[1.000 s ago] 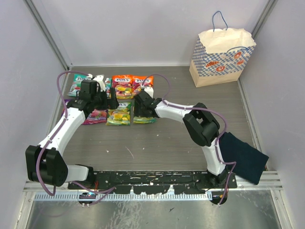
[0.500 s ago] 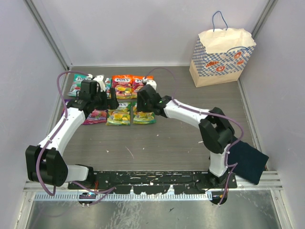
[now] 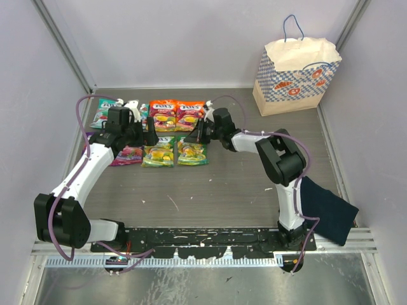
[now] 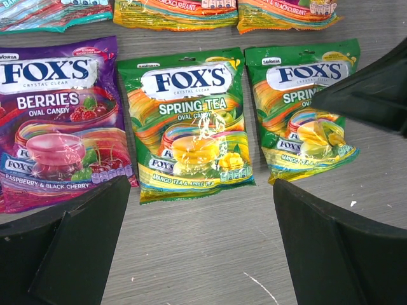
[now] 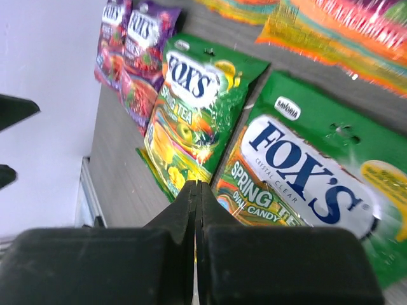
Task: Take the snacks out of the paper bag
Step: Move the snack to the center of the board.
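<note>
Several snacks lie flat in two rows at the left-centre of the table: orange packets (image 3: 177,113) behind, green packets (image 3: 191,151) and a purple one (image 3: 127,154) in front. The paper bag (image 3: 294,76) stands upright at the back right, far from both grippers. My left gripper (image 3: 147,136) hovers low over the rows, wide open, with only bare table between its fingers (image 4: 70,248); the green packet (image 4: 191,121) lies just ahead of it. My right gripper (image 5: 196,190) is shut on nothing, just above the rightmost green packet (image 5: 305,171).
A dark navy folded cloth (image 3: 325,210) hangs over the right side near the right arm's base. Grey walls enclose the table on three sides. A perforated metal rail (image 3: 203,238) runs along the near edge.
My right gripper closed from partly open to shut, empty, while its wrist rose off the green packet. The left arm stayed still.
</note>
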You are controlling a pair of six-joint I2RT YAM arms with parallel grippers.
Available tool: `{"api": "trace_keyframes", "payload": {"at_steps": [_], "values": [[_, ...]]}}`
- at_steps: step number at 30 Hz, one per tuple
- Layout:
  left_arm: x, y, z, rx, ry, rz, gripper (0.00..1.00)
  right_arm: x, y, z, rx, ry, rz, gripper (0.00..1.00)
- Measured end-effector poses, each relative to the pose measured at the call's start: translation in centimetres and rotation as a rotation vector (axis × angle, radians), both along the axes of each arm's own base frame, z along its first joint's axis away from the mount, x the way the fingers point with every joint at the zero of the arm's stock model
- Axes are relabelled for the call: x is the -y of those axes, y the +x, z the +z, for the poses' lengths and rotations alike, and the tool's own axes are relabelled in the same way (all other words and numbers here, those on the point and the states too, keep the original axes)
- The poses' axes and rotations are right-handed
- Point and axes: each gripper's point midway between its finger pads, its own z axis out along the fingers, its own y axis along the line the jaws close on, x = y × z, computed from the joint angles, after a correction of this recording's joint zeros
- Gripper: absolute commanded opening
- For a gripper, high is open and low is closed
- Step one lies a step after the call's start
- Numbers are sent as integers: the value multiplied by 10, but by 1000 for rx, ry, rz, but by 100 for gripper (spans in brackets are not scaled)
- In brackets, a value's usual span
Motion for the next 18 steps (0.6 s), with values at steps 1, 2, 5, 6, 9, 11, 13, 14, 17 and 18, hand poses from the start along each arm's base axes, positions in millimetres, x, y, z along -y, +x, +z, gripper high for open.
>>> {"api": "trace_keyframes", "payload": {"at_steps": [1, 2, 5, 6, 9, 11, 13, 14, 17, 18], "values": [[0, 0, 0, 0, 0, 0, 98, -3, -2, -6, -16, 17, 20, 1], [0, 0, 0, 0, 0, 0, 98, -6, -5, -13, -32, 32, 37, 1], [0, 0, 0, -1, 0, 0, 98, -8, -20, -42, -101, 51, 75, 1], [0, 0, 0, -1, 0, 0, 98, -7, -23, -49, -119, 53, 79, 1], [0, 0, -1, -1, 0, 0, 98, -6, -33, -57, -149, 78, 95, 1], [0, 0, -1, -1, 0, 0, 98, -6, -34, -56, -142, 89, 96, 1], [0, 0, -1, -1, 0, 0, 98, -6, -34, -56, -140, 93, 97, 1], [0, 0, 0, 0, 0, 0, 98, -7, -34, -57, -139, 94, 97, 1], [0, 0, 0, 0, 0, 0, 98, -7, -33, -58, -140, 97, 99, 1], [0, 0, 0, 0, 0, 0, 98, -8, -33, -59, -140, 98, 100, 1]]}}
